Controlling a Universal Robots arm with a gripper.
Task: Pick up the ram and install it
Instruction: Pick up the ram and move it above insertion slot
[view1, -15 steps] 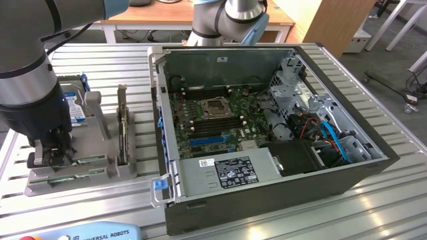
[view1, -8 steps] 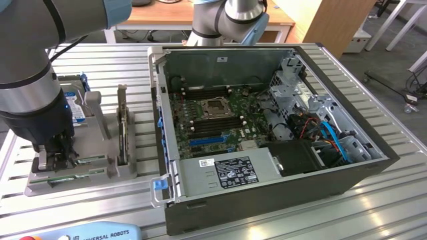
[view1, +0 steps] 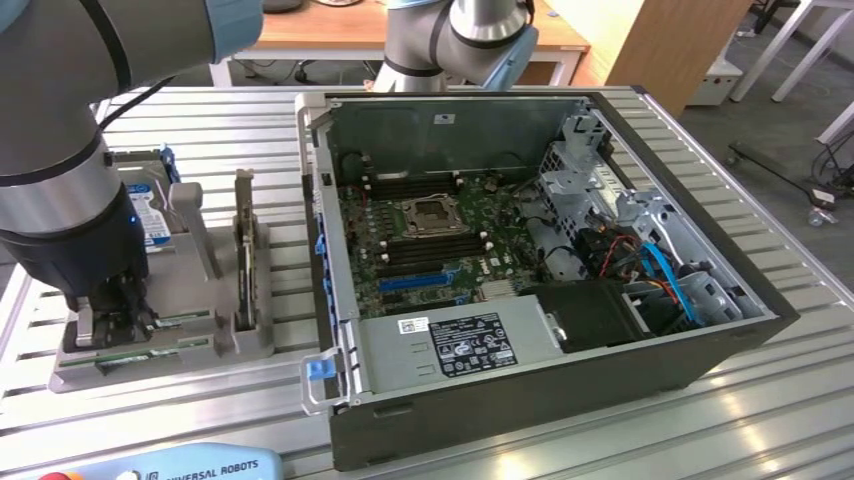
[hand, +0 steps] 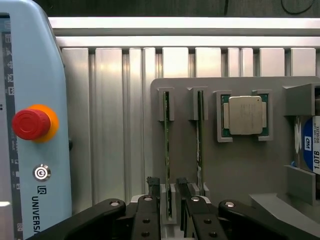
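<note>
Both jaws of the black gripper (hand: 168, 184) are standing apart, straddling the thin green ram stick (hand: 167, 145) in the edge slot of the grey plastic tray (hand: 240, 170), grasping step probably needing centred closing.

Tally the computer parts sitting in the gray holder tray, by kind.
Memory sticks: 2
Processor chip: 1
Hard drive: 1
Expansion card: 1
Total: 5
</note>
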